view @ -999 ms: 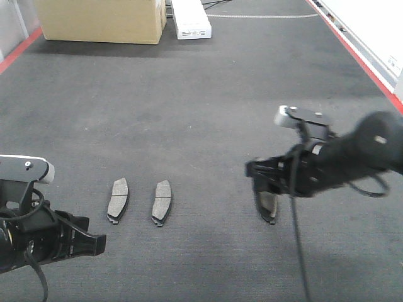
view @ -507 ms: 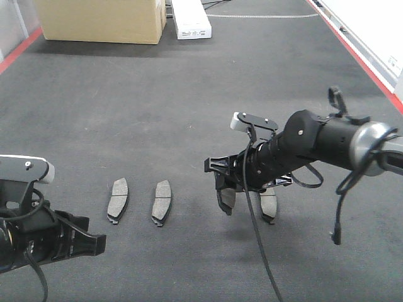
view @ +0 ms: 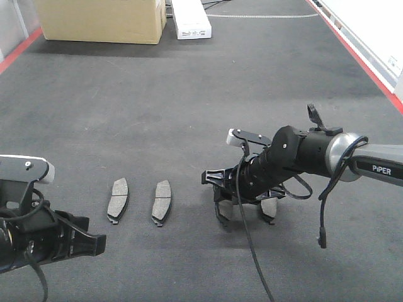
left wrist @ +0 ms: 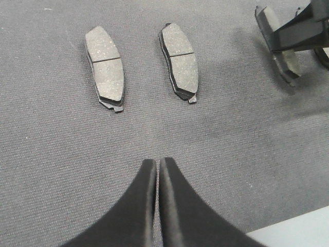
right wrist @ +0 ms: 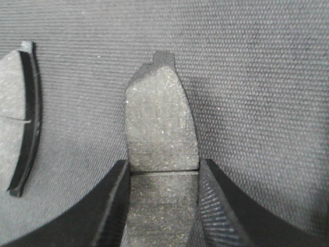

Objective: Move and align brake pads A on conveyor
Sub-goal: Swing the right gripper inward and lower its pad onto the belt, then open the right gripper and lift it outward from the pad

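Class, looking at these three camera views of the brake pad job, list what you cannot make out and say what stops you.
- Held brake pad: wrist view, near end hidden between right gripper fingers.
- Fourth pad: front view, mostly covered by the right arm.
- Conveyor: far end cut off by top edge of front view.

Grainy matt brake pads (left wrist: 105, 68) lie on rough felt-like conveyor (view: 189, 107).

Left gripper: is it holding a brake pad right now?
No. In the left wrist view the left gripper has its fingers shut together on nothing, with the two nearest brake pads lying on the conveyor ahead.
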Available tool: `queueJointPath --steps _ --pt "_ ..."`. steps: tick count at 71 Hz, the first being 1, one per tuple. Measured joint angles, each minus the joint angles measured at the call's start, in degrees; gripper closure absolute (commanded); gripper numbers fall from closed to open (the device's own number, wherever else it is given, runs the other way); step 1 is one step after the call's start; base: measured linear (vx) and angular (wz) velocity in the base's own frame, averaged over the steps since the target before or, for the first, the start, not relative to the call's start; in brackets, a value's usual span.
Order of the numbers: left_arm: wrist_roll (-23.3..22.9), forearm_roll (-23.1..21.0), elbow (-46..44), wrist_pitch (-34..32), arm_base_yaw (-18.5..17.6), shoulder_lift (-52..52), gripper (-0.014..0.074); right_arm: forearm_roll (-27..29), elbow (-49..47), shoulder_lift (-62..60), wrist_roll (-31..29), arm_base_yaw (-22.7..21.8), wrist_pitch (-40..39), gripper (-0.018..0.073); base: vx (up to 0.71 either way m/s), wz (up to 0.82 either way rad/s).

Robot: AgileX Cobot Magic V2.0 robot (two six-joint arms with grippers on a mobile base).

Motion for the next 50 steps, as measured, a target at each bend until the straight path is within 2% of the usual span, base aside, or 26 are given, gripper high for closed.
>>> queueJointPath --steps 12,25,41,50 --pt "0.0 0.0 0.0 0.0 0.0 0.0 0.0603 0.3 0.0 0.3 0.0 0.0 -0.83 0.0215 0.0 0.0" --pt "0.0 0.0 0.0 0.0 0.0 0.0 0.0603 0.64 -0.24 0.3 0.0 0.0 -2.05 0.0161 0.0 0.0" --pt "0.0 0.0 0.0 0.0 0.0 0.0 0.0603 0.77 -0.3 -0.5 -0.35 0.0 -1.62 0.0172 0.0 0.0" --pt "0.0 0.0 0.0 0.0 0.0 0.0 0.0603 0.13 -0.24 -4.84 -0.74 0.0 -0.39 0.0233 0.0 0.0"
